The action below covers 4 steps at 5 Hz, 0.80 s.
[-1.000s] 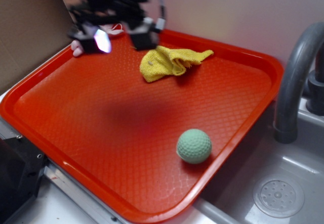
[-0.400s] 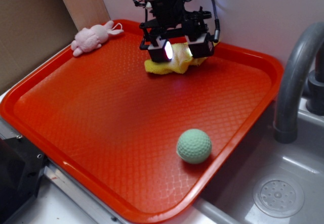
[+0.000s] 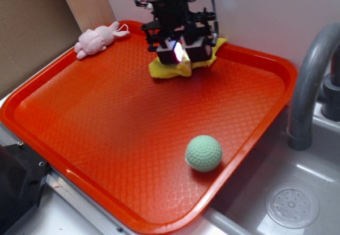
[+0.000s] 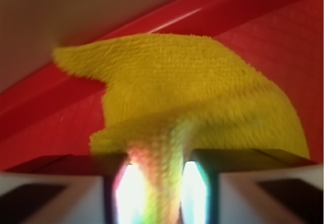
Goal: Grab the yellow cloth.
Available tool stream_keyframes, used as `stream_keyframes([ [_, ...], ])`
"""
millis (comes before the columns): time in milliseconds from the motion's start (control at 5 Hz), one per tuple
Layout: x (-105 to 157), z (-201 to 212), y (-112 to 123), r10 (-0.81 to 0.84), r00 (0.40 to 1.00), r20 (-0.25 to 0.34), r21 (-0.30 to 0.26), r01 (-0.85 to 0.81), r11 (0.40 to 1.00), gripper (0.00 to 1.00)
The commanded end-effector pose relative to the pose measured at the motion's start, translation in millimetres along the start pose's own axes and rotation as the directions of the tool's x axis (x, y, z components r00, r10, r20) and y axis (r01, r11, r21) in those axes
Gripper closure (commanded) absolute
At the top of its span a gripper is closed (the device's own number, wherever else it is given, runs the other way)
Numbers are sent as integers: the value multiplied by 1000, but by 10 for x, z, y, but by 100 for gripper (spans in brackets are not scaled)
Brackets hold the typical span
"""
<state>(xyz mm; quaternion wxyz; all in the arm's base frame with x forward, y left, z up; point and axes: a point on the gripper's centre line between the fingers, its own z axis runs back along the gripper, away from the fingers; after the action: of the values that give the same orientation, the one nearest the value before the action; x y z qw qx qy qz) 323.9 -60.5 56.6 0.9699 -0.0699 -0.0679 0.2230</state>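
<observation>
The yellow cloth (image 3: 169,69) lies crumpled at the far side of the red tray (image 3: 106,118), near its back rim. My gripper (image 3: 182,52) is down on it, and most of the cloth is hidden behind the fingers in the exterior view. In the wrist view the yellow cloth (image 4: 192,87) fills the middle, and a fold of it is pinched between the two lit pads (image 4: 130,191). The gripper (image 4: 160,188) is shut on that fold.
A pink plush toy (image 3: 98,37) lies at the tray's far left corner. A green ball (image 3: 203,153) sits near the tray's front right edge. A grey faucet (image 3: 311,81) and sink (image 3: 292,206) stand to the right, a cardboard wall (image 3: 32,28) to the left.
The gripper swung from the far left of the tray over to the yellow cloth, came down on it and closed on a fold. The cloth has bunched up slightly.
</observation>
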Motion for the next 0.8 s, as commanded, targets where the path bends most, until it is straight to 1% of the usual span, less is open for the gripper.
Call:
stream_keyframes([
  [0, 76, 583, 182, -36, 992, 118, -69, 44, 997, 100],
  [200, -115, 1153, 382, -113, 986, 120, -26, 117, 993, 100],
  [400, -430, 1761, 561, -229, 966, 119, 159, 209, 965, 100],
  [600, -612, 2329, 691, -298, 952, 78, 195, 278, 941, 100],
])
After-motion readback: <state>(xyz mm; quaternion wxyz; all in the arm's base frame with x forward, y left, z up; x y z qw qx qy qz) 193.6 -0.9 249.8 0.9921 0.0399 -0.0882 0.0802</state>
